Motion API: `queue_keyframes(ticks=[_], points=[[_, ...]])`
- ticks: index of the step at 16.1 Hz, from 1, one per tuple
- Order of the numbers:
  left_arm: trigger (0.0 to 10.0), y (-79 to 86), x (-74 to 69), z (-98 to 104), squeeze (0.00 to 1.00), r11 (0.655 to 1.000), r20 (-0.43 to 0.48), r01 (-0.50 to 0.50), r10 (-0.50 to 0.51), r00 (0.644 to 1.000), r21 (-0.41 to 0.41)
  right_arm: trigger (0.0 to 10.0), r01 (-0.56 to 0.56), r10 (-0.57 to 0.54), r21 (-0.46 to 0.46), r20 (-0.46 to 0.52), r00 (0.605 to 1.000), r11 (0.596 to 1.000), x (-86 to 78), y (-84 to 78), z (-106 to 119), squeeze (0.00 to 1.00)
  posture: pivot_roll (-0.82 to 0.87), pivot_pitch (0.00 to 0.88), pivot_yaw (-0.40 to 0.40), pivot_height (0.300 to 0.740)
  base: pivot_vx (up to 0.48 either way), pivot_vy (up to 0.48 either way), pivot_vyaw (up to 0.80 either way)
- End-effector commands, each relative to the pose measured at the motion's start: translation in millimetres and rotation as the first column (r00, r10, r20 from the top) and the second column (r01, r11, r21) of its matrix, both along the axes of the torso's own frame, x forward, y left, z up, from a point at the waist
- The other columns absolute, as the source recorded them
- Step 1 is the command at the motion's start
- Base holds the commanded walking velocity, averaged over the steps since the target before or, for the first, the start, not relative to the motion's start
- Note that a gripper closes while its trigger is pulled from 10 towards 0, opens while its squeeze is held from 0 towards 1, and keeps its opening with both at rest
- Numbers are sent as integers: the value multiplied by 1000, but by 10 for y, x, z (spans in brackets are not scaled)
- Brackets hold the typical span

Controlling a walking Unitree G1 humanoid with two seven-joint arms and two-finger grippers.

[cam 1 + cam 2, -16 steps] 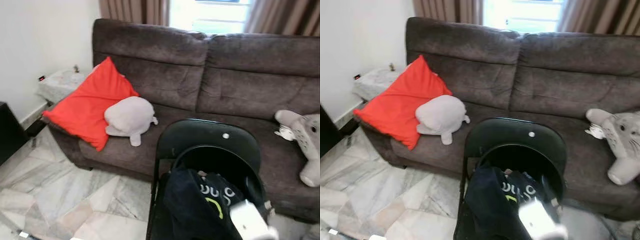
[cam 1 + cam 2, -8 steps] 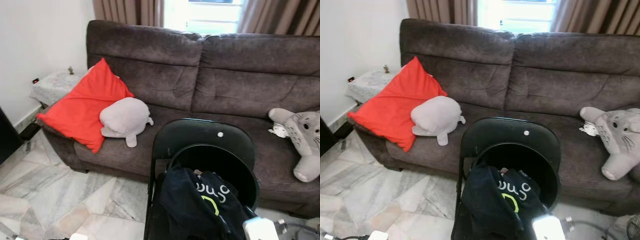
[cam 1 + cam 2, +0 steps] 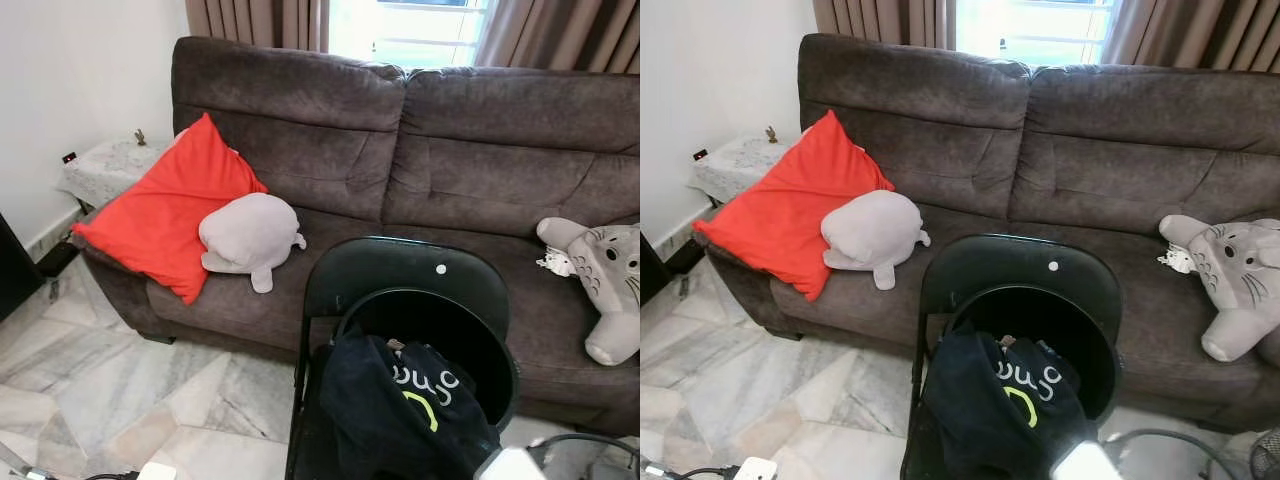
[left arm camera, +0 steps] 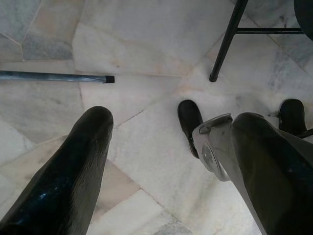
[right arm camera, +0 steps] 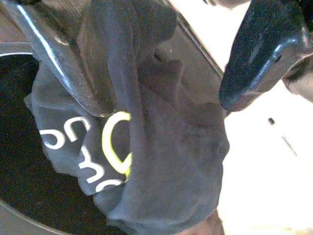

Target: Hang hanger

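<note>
A dark garment [image 3: 400, 410] with white letters and a yellow-green mark hangs bunched out of a black bucket on a black folding chair [image 3: 405, 275] in front of me. I cannot tell whether a hanger is inside it. In the right wrist view my right gripper [image 5: 166, 105] is open right at the garment [image 5: 161, 161], one finger [image 5: 54, 58] lying on the cloth and the other finger [image 5: 259, 58] off to its side. The right arm's pale wrist [image 3: 505, 466] shows at the lower edge beside the chair. My left gripper [image 4: 171, 122] hangs open over the floor, holding nothing.
A brown sofa [image 3: 480, 170] stands behind the chair with a red cushion [image 3: 165, 215], a grey plush [image 3: 250, 235] and a grey-white plush toy [image 3: 605, 275]. Marble floor [image 3: 120, 390] spreads to the left. A chair leg [image 4: 227, 41] and a grey pole [image 4: 54, 77] are near my foot.
The camera has shifted a little, so the sofa sits differently in the picture. My right arm's pale wrist has dropped lower beside the chair. The garment has not moved.
</note>
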State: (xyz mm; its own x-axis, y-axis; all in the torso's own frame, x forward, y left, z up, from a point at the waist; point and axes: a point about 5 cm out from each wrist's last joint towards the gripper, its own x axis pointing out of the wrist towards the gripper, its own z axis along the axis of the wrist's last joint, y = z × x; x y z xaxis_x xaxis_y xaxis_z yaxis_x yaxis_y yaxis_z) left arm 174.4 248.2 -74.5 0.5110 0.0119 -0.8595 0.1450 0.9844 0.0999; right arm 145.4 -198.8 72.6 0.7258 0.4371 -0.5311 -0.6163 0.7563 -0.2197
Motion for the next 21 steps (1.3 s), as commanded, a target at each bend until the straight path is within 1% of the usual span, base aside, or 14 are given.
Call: queue_keyframes(ticks=[1, 3, 4, 5, 8, 10, 13, 14, 15, 16, 17, 19, 20, 21], points=[[10000, 49, -2, 14, 0, 1000, 1, -8, 8, 1000, 9, 10000, -16, 16, -19, -24, 1000, 1000, 14, -8, -35, 0, -93, 0, -10, 740, 0, 0, 0], [10000, 66, -19, 12, 0, 1000, -2, -15, 15, 1000, 10, 10000, 5, -6, -74, -17, 1000, 997, 62, -36, -88, 0, -79, 0, -10, 740, 0, 0, 0], [10000, 91, -48, 6, 0, 1000, -10, -17, 17, 1000, 14, 10000, 73, -71, -133, 19, 997, 988, 123, -79, -137, 0, -79, 0, 6, 740, 0, 0, 0], [10000, 103, -66, 2, 0, 1000, -19, -9, 9, 1000, 18, 10000, 115, -109, -148, 47, 993, 982, 153, -97, -143, 0, -82, 0, 12, 740, 0, 0, 0], [10000, 122, -114, -11, 0, 1000, -36, 8, -7, 999, 20, 10000, 161, -151, -121, 93, 984, 979, 136, -74, -96, 0, -72, 13, 19, 740, 0, 0, 0], [10000, 140, -127, -9, 0, 1000, -32, 8, -7, 999, 24, 10000, 123, -116, -81, 81, 990, 989, 107, 7, -87, 0, -54, 31, 7, 740, 0, 0, 0], [10000, 159, -149, -11, 0, 1000, -28, 0, 1, 1000, 23, 10000, 131, -122, -124, 73, 990, 984, 99, 5, -140, 0, -63, 30, 14, 740, 0, 0, 0], [10000, 161, -166, -17, 0, 1000, -36, 3, -2, 999, 23, 1569, 154, -143, -141, 84, 986, 978, 114, -20, -158, 0, -69, 30, 25, 740, 0, 0, 0], [10000, 159, -178, -22, 0, 1000, -44, 12, -11, 999, 21, 0, 171, -158, -149, 91, 983, 974, 131, -33, -174, 0, -70, 30, 27, 740, 0, 0, 0], [10000, 157, -184, -25, 0, 1000, -46, 15, -15, 999, 20, 4706, 173, -161, -153, 90, 983, 973, 133, -32, -180, 0, -73, 33, 30, 740, 0, 0, 0], [10000, 151, -198, -31, 0, 1000, -46, 20, -19, 999, 17, 10000, 176, -164, -159, 84, 983, 972, 125, -27, -195, 0, -74, 36, 30, 740, 0, 0, 0], [10000, 139, -225, -44, 0, 999, -45, 29, -28, 999, 14, 10000, 187, -175, -168, 84, 981, 968, 100, -47, -194, 0, -80, 45, 22, 740, 0, 0, 0], [10000, 133, -230, -47, 0, 999, -43, 33, -33, 999, 13, 7373, 192, -180, -164, 84, 980, 968, 96, -54, -185, 0, -80, 49, 20, 740, 0, 0, 0], [10000, 128, -232, -48, 0, 999, -42, 35, -34, 999, 12, 6784, 187, -175, -173, 81, 981, 967, 92, -57, -188, 0, -80, 53, 15, 740, 0, 0, 0]])
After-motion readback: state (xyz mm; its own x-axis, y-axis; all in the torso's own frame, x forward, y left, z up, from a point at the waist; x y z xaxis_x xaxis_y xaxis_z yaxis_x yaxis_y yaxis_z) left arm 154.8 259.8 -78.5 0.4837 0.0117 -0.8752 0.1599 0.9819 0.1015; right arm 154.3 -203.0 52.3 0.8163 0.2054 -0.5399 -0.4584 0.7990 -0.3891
